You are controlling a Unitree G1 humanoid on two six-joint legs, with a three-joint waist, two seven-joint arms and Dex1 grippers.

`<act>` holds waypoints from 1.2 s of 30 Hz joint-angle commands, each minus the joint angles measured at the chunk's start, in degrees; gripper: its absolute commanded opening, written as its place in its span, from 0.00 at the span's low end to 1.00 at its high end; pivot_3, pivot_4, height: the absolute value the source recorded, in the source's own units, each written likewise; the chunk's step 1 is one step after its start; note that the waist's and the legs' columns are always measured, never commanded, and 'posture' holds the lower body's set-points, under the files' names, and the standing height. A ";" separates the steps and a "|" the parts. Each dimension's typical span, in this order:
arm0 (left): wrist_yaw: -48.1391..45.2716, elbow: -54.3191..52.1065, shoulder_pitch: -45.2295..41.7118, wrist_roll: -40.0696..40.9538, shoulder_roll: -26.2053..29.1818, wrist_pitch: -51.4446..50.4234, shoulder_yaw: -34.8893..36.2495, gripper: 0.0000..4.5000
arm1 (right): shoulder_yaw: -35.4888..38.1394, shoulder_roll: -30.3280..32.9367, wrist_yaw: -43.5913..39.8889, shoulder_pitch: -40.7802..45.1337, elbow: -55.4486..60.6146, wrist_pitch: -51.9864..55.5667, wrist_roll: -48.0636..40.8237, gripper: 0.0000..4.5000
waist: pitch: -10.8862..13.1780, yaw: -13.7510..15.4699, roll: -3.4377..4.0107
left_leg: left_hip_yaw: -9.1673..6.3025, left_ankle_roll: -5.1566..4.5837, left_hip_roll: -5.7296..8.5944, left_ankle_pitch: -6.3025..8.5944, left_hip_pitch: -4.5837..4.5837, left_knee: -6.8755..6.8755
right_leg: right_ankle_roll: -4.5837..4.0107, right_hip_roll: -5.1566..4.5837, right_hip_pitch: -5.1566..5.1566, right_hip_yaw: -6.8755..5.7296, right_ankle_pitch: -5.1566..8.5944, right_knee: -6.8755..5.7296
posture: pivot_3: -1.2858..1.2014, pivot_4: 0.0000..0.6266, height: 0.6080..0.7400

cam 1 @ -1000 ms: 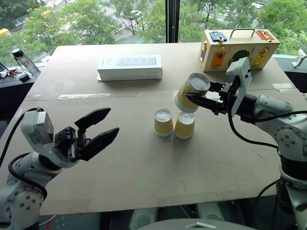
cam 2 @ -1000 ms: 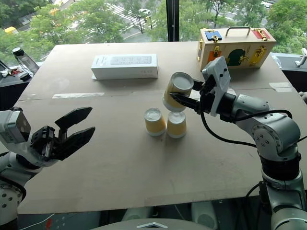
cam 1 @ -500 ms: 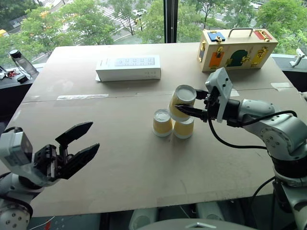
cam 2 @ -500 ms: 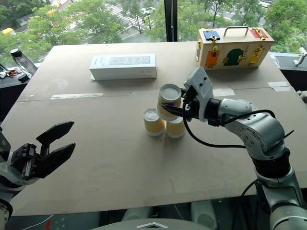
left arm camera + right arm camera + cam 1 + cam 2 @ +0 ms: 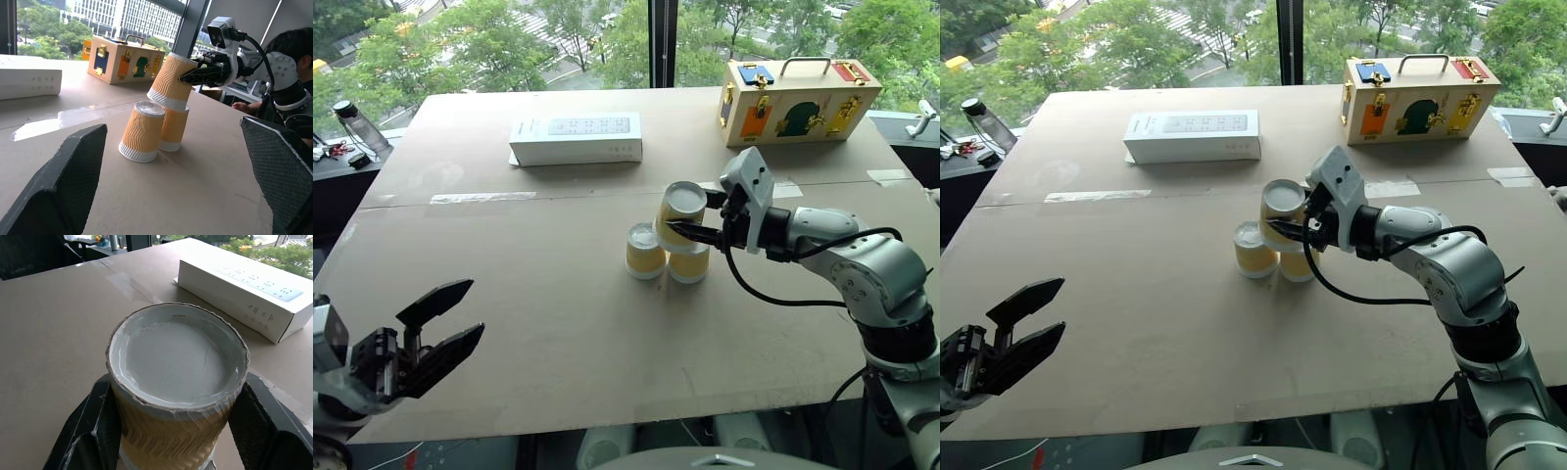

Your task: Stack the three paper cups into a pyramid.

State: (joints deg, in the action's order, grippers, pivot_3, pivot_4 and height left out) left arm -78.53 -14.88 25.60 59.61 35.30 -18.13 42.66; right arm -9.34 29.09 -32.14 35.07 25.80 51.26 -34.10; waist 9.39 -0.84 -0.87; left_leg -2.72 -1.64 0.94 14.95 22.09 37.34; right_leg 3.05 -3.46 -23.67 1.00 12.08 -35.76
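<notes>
Two paper cups stand upside down side by side on the table, the left one and the right one. The third cup hangs tilted over them, base up, its rim low against the top of the right cup. My right gripper is shut on this third cup, one finger on each side. Far off at the near left table edge, my left gripper is open and holds nothing.
A long white box lies at the back left of the table. A wooden latch box with a handle stands at the back right. A bottle is off the left edge. A person sits behind the right arm.
My right gripper has carried the third cup down and left, from above the pair to just over them. The left gripper has drawn back toward the near left edge, still open.
</notes>
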 commanded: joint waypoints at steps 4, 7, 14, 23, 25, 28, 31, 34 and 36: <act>-1.54 -0.29 0.53 -0.64 0.90 0.58 1.40 1.00 | -1.45 0.48 -1.79 1.90 0.84 -0.24 1.31 0.73 | 0.00 -0.04 0.00 | -0.01 0.00 0.00 0.00 0.00 -0.01 | 0.00 0.00 0.00 0.00 0.00 0.00 | 0.52 0.24 1.00; -2.08 -0.06 0.32 -0.97 1.01 0.54 1.18 1.00 | -0.84 0.60 -2.73 2.46 0.84 -0.79 1.59 0.99 | 0.00 -0.04 0.00 | 0.00 0.00 0.00 0.00 0.01 -0.01 | 0.00 -0.01 -0.01 0.00 0.00 0.00 | 0.52 0.24 1.00; -1.20 -0.32 -0.42 -1.29 0.04 0.41 -0.02 1.00 | 7.18 1.67 -4.27 1.57 5.30 -1.25 -3.26 0.99 | 0.01 0.06 0.01 | -0.02 0.00 0.00 0.00 0.02 -0.01 | 0.00 -0.03 -0.01 -0.02 0.00 0.00 | 0.52 0.24 1.00; 3.50 -2.59 -2.15 -1.40 -1.95 -0.42 -3.48 1.00 | 28.44 11.07 -12.05 -12.16 10.36 -4.98 -14.80 0.99 | 0.03 0.26 -0.03 | -0.08 0.00 0.06 0.01 0.15 -0.01 | 0.02 -0.14 0.00 -0.11 0.00 0.15 | 0.52 0.24 1.00; 4.56 -1.69 -3.30 -2.06 -1.65 -0.59 -4.40 1.00 | 33.55 12.70 -14.89 -19.62 10.96 -7.54 -14.79 0.99 | 0.02 0.55 -0.05 | -0.10 0.00 0.04 0.01 0.13 -0.02 | 0.02 -0.14 0.01 -0.13 0.01 0.13 | 0.52 0.24 1.00; 6.68 -1.75 -3.13 -3.21 -1.53 -1.48 -5.72 1.00 | 38.81 12.78 -18.72 -31.07 10.11 -11.94 -13.31 0.99 | 0.01 0.62 -0.06 | -0.09 0.00 0.02 0.00 0.14 -0.02 | 0.03 -0.10 0.02 -0.15 0.01 0.12 | 0.52 0.24 1.00; 9.59 -2.15 -2.69 -6.53 -1.34 -1.51 -7.50 1.00 | 40.93 12.28 -23.19 -40.71 7.59 -18.79 -9.01 0.99 | -0.01 0.52 -0.08 | 0.00 -0.01 0.03 0.00 0.06 -0.01 | 0.06 -0.09 0.06 -0.05 0.02 0.10 | 0.52 0.24 1.00; 14.88 -4.70 -1.60 -10.02 -1.84 -2.06 -9.63 1.00 | 42.31 11.67 -27.56 -48.96 2.49 -26.47 -4.20 0.99 | 0.00 0.16 -0.10 | 0.20 -0.01 -0.01 0.00 -0.08 0.01 | 0.28 -0.06 0.11 0.12 0.14 0.05 | 0.52 0.24 1.00; 18.47 -7.08 -0.84 -11.81 -2.36 -2.34 -10.72 1.00 | 42.72 11.54 -29.87 -53.13 -1.10 -30.86 -1.45 0.99 | -0.07 0.25 -0.21 | 0.20 -0.01 -0.04 0.01 -0.16 0.01 | 0.30 -0.08 0.19 0.09 0.15 0.04 | 0.52 0.24 1.00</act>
State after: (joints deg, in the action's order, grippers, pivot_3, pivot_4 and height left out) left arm -63.18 -18.48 24.09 49.38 33.02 -20.42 32.49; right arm 31.18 40.86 -59.54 -16.54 26.53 25.23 -37.81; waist 9.33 -0.60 -1.09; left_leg -2.51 -1.64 0.88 14.96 21.92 37.36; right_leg 3.35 -3.54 -23.48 1.08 12.23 -35.72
